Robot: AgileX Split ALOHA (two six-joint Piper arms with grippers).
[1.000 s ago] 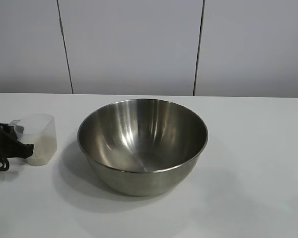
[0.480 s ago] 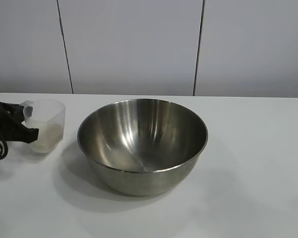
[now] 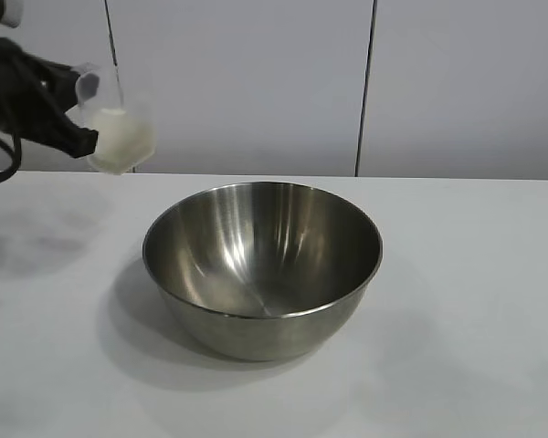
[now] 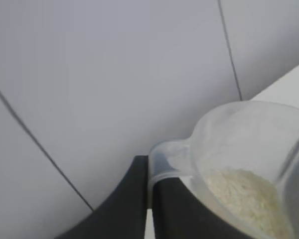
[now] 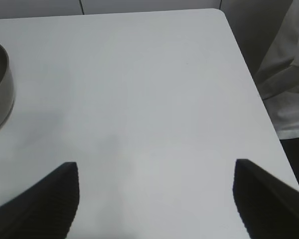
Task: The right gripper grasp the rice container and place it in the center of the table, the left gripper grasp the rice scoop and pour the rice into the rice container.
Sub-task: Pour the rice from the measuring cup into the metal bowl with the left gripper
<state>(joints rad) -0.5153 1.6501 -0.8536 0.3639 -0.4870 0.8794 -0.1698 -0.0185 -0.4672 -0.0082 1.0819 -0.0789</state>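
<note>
The matte black left tool (image 3: 78,137), at the upper left of the exterior frame, is a blocky dark body with a black cable looping down at the frame's edge and a pale grey rounded part at the very top corner. In the right wrist frame, the black right tool (image 5: 157,196) shows as two tapering, pointed black fingers (image 5: 45,199) in the lower corners.

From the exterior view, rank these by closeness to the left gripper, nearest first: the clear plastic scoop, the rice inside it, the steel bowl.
1. Small clear plastic rice scoop: clamped in the left gripper, raised at upper left.
2. White rice: inside the scoop, just past the fingertips.
3. Large shiny stainless-steel bowl: on the white table, centre, lower and to the right.
</note>
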